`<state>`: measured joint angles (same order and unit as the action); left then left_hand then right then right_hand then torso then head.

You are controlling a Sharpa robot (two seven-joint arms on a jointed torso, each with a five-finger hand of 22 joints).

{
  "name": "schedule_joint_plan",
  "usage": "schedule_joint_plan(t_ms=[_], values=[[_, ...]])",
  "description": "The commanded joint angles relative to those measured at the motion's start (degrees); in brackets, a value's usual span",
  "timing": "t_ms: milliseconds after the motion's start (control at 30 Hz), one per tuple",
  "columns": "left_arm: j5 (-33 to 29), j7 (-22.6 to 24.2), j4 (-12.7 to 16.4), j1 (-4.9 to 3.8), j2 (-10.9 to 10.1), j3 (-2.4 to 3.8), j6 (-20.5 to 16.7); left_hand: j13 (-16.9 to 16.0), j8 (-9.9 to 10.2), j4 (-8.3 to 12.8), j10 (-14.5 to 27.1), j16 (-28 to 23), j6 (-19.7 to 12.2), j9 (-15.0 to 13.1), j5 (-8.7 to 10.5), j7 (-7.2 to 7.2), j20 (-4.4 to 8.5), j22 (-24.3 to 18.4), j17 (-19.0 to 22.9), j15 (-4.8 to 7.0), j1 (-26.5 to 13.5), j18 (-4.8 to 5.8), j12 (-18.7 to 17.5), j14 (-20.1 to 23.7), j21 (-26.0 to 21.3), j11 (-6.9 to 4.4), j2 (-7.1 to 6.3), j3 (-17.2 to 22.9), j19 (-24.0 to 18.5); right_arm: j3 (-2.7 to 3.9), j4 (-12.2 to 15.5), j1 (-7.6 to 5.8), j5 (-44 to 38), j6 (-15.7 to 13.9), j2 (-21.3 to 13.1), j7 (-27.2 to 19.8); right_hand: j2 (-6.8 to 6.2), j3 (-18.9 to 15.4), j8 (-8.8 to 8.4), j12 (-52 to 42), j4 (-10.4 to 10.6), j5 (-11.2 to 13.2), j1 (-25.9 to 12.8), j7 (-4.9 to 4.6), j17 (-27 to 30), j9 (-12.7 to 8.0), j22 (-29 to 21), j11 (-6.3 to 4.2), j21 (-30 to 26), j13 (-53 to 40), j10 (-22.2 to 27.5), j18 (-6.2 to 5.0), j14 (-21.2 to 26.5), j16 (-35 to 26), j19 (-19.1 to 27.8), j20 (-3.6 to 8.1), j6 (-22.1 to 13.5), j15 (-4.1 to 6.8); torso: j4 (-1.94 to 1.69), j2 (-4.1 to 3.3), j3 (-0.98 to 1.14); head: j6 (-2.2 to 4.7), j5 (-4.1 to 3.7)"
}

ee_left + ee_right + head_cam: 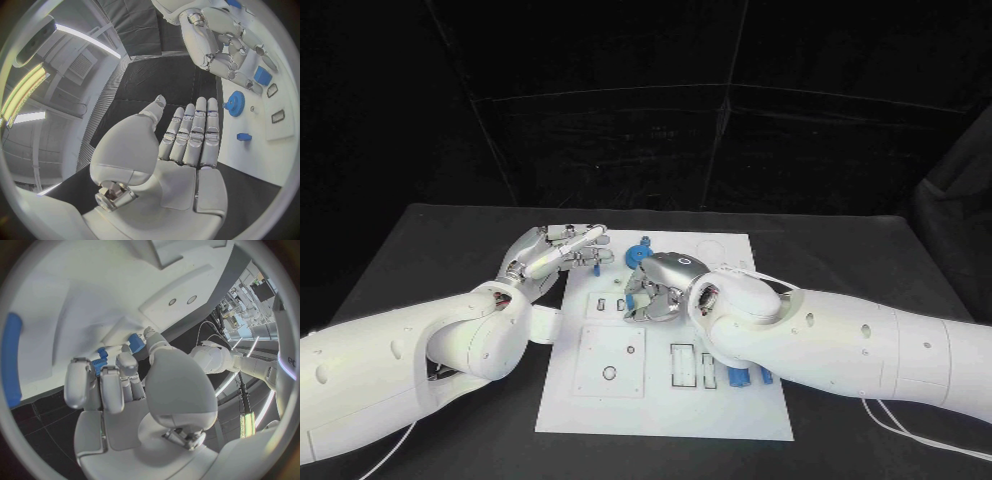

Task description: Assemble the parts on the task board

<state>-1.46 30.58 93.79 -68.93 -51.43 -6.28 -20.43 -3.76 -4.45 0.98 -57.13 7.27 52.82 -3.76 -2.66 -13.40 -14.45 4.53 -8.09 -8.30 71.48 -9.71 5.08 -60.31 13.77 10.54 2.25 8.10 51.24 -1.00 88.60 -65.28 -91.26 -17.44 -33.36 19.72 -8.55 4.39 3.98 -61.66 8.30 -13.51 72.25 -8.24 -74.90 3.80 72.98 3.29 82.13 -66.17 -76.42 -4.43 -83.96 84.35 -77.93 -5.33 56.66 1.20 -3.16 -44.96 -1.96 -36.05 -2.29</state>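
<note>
The white task board (pixel 668 400) lies in the middle of the table. My left hand (pixel 557 252) hovers flat at its far left edge; the palm (pixel 187 150) is bare and the fingers are straight. My right hand (pixel 661 290) is over the board's middle with its fingers (pixel 103 385) curled down. A blue gear (pixel 639 256) (pixel 236 103) stands just beyond it, and a ridged blue part (pixel 100 364) shows behind those fingertips. Another blue part (pixel 262 76) lies right by the right hand (pixel 225 40); whether it is gripped is hidden. A small blue peg (pixel 596 268) (pixel 244 136) sits near my left fingertips.
Two blue parts (pixel 737 377) (pixel 764 376) lie at the board's near right, beside my right forearm (pixel 877 350). Empty rectangular slots (pixel 682 365) and a raised panel with an oval hole (pixel 610 372) fill the near half. Black table (pixel 444 230) surrounds the board.
</note>
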Motion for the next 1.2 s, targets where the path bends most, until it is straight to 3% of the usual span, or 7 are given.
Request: schedule_joint_plan(t_ms=[33, 167, 433, 567, 867, 1033, 1200], values=[[0.5, -0.2, 0.0, -0.09, -0.1, 0.05, 0.0, 0.0, 0.2, 0.6, -0.5, -0.3, 0.4, 0.0, -0.22, 0.11, 0.01, -0.1, -0.1, 0.22, 0.2, -0.87, -0.3, -0.6, -0.1, -0.04, 0.23, 0.0, 0.6, -0.03, 0.6, 0.04, -0.8, -3.6, -0.3, 0.5, -0.36, -3.0, -0.23, 1.1, 1.6, -0.7, -0.5, -0.18, -3.7, 0.0, -0.2, 0.17, -0.4, 1.0, 0.9, 0.59, -3.6, -0.4, 0.2, -0.36, -1.3, -0.52, 0.03, 0.02, 0.06, 0.01, -0.02], [1.9, -1.3, -0.2, -0.09, -0.1, 0.05, -0.4, 0.0, 0.2, 1.0, -1.7, 1.0, 1.2, 0.0, -0.19, 0.90, 1.04, 0.4, -1.1, 1.36, -0.4, -0.93, -0.3, -4.0, 1.4, -0.78, 0.22, 0.0, 3.9, -0.02, 2.3, 0.15, -0.9, -8.6, -1.7, -1.0, -0.35, -10.9, 0.08, 1.4, 7.5, -2.5, 3.0, -0.69, -3.2, 0.2, -0.8, 0.66, -0.9, 1.9, 1.9, 0.45, -3.5, -0.9, 0.6, -0.84, -3.0, -0.94, 0.06, 0.03, 0.14, 0.08, 0.06], [11.9, -12.3, -1.2, -0.84, -0.9, 0.07, 2.3, -2.7, -2.0, -0.6, -15.6, 14.4, 8.1, -1.0, -0.78, 4.76, 7.79, 5.5, -11.0, 8.10, -4.5, -0.97, 5.0, -25.0, 12.5, -6.25, -0.91, -1.8, 20.7, 0.17, 8.6, -0.75, 12.0, -12.2, -10.6, -13.4, 2.14, -11.0, 0.44, 3.8, 7.6, -3.0, 6.7, -0.54, 1.5, 0.3, -5.8, 0.50, -3.7, 4.5, 3.7, -0.65, -2.2, -4.0, 4.2, -0.76, -2.8, -0.82, 0.17, 0.51, 0.17, 0.08, 0.26], [21.8, -23.8, -1.9, -2.42, -1.1, 0.08, 8.4, -7.0, -2.6, -4.0, -20.6, 50.9, 10.1, -1.8, -0.61, 6.97, 10.32, 10.5, -46.3, 10.46, -8.6, -0.25, 9.2, -27.1, 20.7, -8.26, -0.85, -4.3, 25.2, 0.24, 9.5, -2.97, 25.2, -9.6, -15.8, -18.0, 3.52, -11.1, 0.97, 7.9, 6.4, -3.9, 9.2, -0.29, 5.9, 0.4, -11.1, 0.22, -7.0, 8.2, 6.4, -1.71, -1.0, -7.4, 7.8, -0.46, -2.3, -0.53, 0.46, 1.22, 0.40, -0.45, 0.75], [43.7, -47.1, -4.5, -7.42, 1.8, 0.07, 20.7, -26.3, -11.5, -11.0, -14.1, 77.2, 8.7, -8.0, -0.78, 8.18, 11.62, 42.6, -75.1, 11.24, -10.0, 2.55, 30.2, -27.8, 49.3, -9.80, 0.61, -13.6, 26.2, 0.27, 9.6, -5.14, 37.3, -8.3, -23.4, -22.2, 4.15, -11.6, 1.27, 9.0, 5.8, -4.3, 9.9, -0.23, 7.1, 0.4, -12.8, 0.17, -8.3, 9.5, 7.0, -2.00, -0.8, -8.6, 8.7, -0.37, -2.4, -0.45, 0.64, 2.42, 1.01, -1.29, 1.47], [50.1, -55.4, -6.4, -9.29, 4.9, 0.04, 25.0, -38.9, -18.3, -13.0, -13.9, 82.3, 8.0, -12.4, -0.08, 9.42, 12.22, 58.1, -81.3, 12.12, -9.4, 4.81, 44.5, -29.5, 60.1, -10.92, 2.29, -16.2, 30.7, 0.27, 9.4, -5.41, 38.4, -8.2, -24.4, -22.5, 4.42, -11.8, 1.45, 8.8, 5.8, -4.5, 9.9, -0.18, 7.1, 0.4, -12.9, 0.12, -8.5, 9.4, 6.8, -2.00, -0.9, -8.8, 8.6, -0.33, -2.3, -0.41, 0.88, 2.81, 1.37, -1.62, 1.90], [54.0, -61.1, -9.2, -10.81, 8.7, -1.02, 27.2, -45.3, -22.3, -14.5, -14.7, 82.7, 6.3, -15.5, -0.16, 10.14, 12.72, 63.7, -81.9, 12.82, -9.5, 5.80, 51.0, -29.7, 63.8, -11.23, 2.91, -18.2, 32.5, 0.27, 9.2, -5.52, 38.7, -7.9, -24.6, -22.4, 4.54, -11.9, 1.55, 8.7, 5.8, -4.5, 9.9, -0.14, 7.2, 0.5, -13.0, 0.09, -8.6, 9.4, 6.7, -2.01, -0.9, -8.9, 8.6, -0.31, -2.2, -0.38, 0.85, 3.10, 1.64, -1.83, 2.26]])
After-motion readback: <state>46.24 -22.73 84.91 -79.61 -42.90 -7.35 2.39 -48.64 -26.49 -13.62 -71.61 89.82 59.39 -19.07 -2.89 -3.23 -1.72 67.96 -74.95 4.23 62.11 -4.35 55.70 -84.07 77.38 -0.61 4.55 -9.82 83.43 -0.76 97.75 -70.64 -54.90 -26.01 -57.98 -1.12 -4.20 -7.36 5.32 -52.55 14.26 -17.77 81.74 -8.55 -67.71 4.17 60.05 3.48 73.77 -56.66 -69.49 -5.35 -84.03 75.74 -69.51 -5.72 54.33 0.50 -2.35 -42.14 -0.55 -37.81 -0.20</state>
